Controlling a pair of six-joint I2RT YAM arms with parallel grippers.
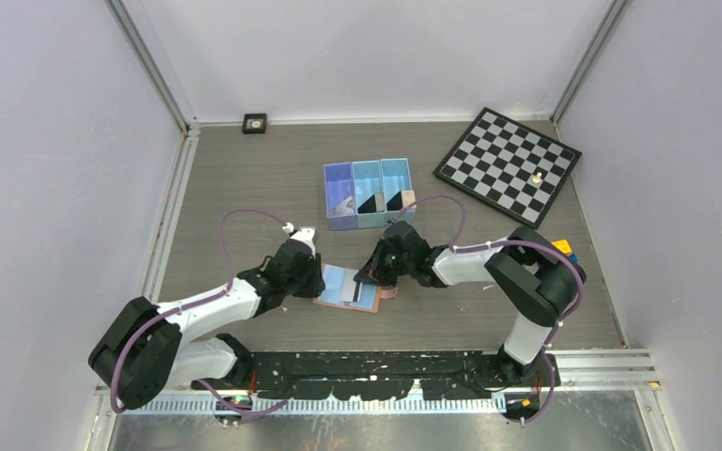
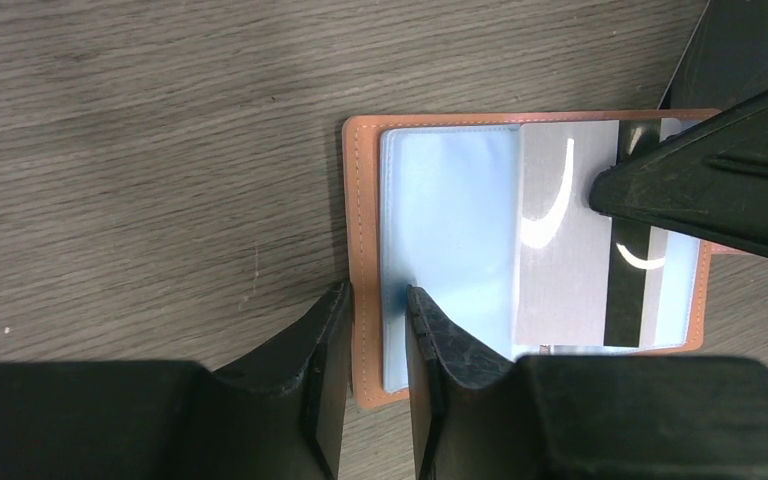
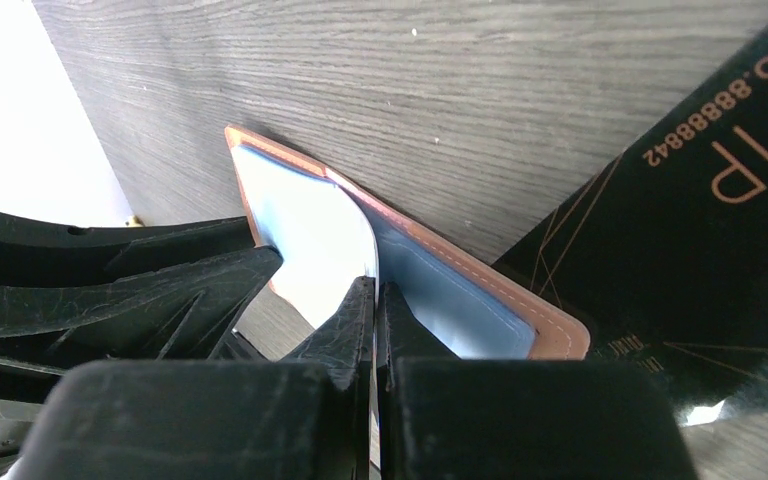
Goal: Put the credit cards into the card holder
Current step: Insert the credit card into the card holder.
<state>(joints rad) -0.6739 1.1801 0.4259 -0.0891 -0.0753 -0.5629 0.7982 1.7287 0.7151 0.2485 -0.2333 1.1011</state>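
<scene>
- Right gripper (image 3: 373,290), pinching the thin glossy credit card (image 2: 560,230), may skid it across the holder, not inside.
- Left gripper (image 2: 377,296), closing on the salmon-tan folding card holder (image 2: 363,200) by its edge, may lose it.

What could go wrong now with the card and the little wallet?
The credit card is pinched in the right pincer over the open card holder, so a nudge from that pincer might slide it off. The left pincer only straddles the holder's edge, so the holder could shift or flop shut.
</scene>
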